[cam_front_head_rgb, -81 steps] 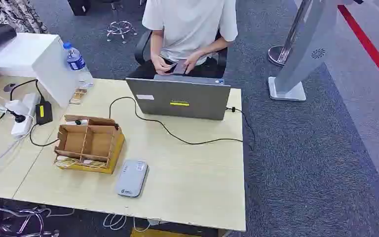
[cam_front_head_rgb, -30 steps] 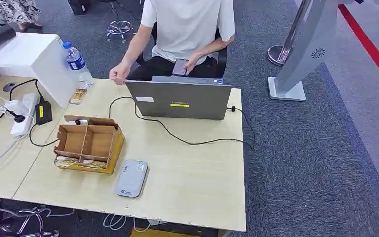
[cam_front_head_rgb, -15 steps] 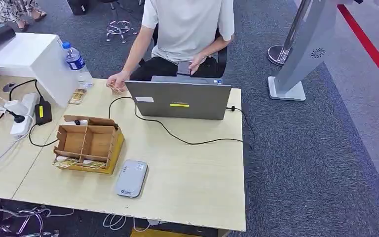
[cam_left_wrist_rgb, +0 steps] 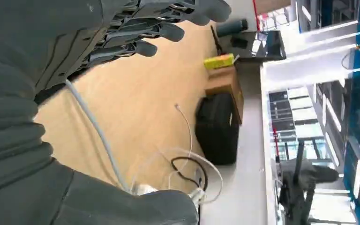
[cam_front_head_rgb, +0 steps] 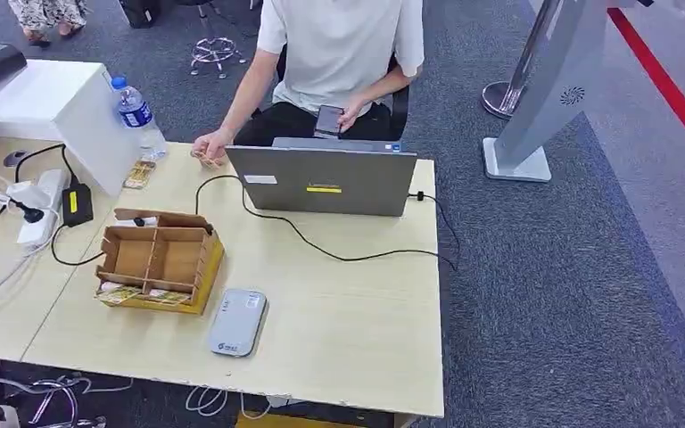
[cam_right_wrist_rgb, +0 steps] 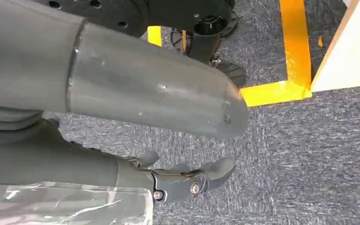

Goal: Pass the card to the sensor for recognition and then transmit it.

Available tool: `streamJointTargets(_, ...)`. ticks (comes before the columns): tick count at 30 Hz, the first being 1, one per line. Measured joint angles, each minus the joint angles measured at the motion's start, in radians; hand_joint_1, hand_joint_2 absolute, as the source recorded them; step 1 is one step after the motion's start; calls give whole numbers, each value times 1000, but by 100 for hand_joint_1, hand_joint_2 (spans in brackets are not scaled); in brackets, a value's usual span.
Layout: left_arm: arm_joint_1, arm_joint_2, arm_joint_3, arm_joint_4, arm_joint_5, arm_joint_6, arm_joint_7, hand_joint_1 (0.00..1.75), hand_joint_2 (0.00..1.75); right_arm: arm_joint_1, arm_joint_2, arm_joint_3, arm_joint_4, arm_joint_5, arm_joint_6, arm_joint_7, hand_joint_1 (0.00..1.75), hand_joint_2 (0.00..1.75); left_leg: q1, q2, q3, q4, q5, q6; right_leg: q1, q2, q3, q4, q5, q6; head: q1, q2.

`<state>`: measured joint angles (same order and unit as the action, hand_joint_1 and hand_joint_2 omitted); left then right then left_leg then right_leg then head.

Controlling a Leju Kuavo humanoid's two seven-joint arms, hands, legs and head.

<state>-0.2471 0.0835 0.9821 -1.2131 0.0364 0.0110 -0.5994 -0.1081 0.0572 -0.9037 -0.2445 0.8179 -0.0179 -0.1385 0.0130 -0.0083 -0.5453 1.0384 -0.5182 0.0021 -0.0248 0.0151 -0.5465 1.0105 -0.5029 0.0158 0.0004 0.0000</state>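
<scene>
on desk, person's hand (cam_front_head_rgb: 207, 145) holds card (cam_front_head_rgb: 203, 158)

Grey sensor (cam_front_head_rgb: 237, 323), brown box (cam_front_head_rgb: 159, 259), pale wood table (cam_front_head_rgb: 357, 330).

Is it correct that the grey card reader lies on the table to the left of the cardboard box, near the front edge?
Not quite. The head view shows the grey card reader on the table to the right of the cardboard box, near the front edge.
</scene>
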Motion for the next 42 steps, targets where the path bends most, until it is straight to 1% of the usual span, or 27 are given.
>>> streamJointTargets(5, -74, 9, -121, -13, -156, 41, 57, 0, 175, -4, 3, 4, 2, 14, 0, 11, 0, 0, 0, 0, 0, 0, 1, -1, 0, 0, 0, 0, 2, 0, 0, 0)
streamJointTargets(10, -148, 14, -245, -14, -288, 62, 119, 0, 175, -7, 6, 8, 3, 24, 0, 22, 0, 0, 0, 0, 0, 1, 2, -1, 0, 1, 0, 0, 2, 1, 0, 0)
streamJointTargets(19, -287, 13, -453, -5, -500, 71, 230, 0, 175, -10, 12, 11, 4, 41, 0, 40, 0, 0, 0, 1, 0, 1, 3, -1, 0, 1, -1, 0, 3, 1, 0, 0)
streamJointTargets(31, -479, 13, -731, 55, -782, 81, 389, 0, 175, -14, 18, 25, 8, 63, 0, 63, 0, 0, 0, 1, -1, 2, 3, 0, 0, 1, -1, 0, 4, 1, 0, 0)
streamJointTargets(34, -521, 14, -796, 75, -847, 84, 427, 0, 175, -15, 18, 30, 8, 69, 0, 69, 0, 0, 0, 1, -3, 1, 3, 0, 0, 1, 0, 1, 4, 1, 0, 0)
streamJointTargets(35, -525, 17, -807, 76, -859, 85, 433, 0, 175, -15, 18, 31, 8, 71, 0, 71, 0, 0, 0, 2, -1, 2, 3, 0, 0, 2, -1, 1, 4, 1, 0, 0)
streamJointTargets(37, -541, 16, -823, 81, -879, 88, 447, 0, 175, -14, 19, 31, 8, 71, 0, 73, 0, 0, 0, 4, -2, 2, 3, 0, 0, 5, -4, 1, 5, 0, -4, 0)
streamJointTargets(42, -618, 18, -926, 121, -980, 102, 508, 0, 175, -17, 20, 33, 8, 77, -1, 80, 0, 0, 0, 3, -5, 2, 5, 0, 0, 4, -5, 1, 7, 1, -3, 0)
